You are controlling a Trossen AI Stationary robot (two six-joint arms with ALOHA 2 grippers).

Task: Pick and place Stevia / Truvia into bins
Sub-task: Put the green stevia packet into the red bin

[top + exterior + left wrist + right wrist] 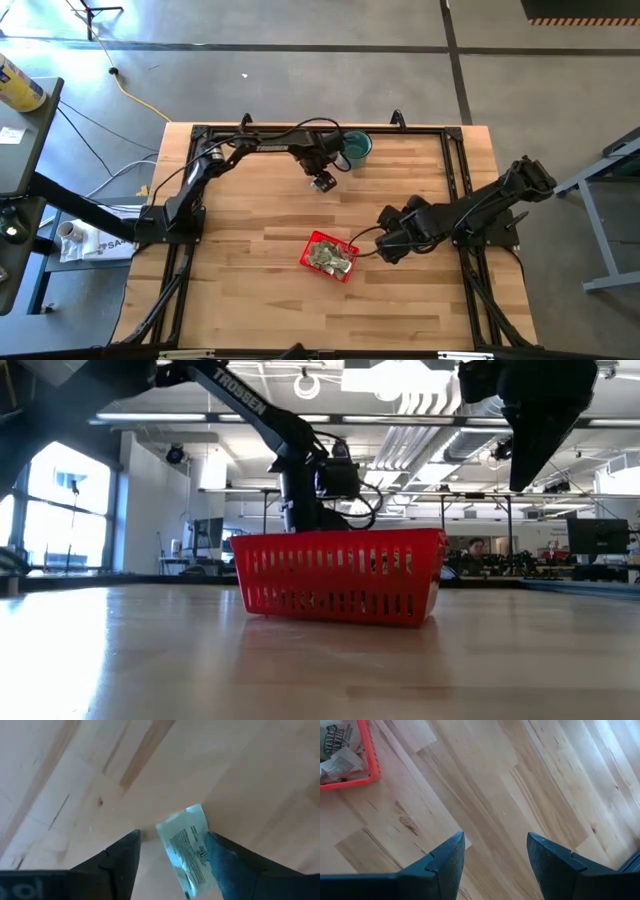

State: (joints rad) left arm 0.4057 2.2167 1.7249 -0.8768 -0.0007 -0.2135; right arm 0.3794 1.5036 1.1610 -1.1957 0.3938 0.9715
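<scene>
Tabletop (75, 780) lies beneath the parted left gripper (172, 842), packet (187, 847) against one finger.

Wood table (250, 300): red basket (330, 256) w/ packets (328, 258), teal mug (357, 147).

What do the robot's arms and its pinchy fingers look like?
Both arms are dark, almost black, built from chunky jointed segments. The left arm has black cables looping along it, and white TROSSEN lettering shows on it in the low view. The left gripper and the right gripper each have two dark, wedge-shaped fingers narrowing to blunt tips.
</scene>
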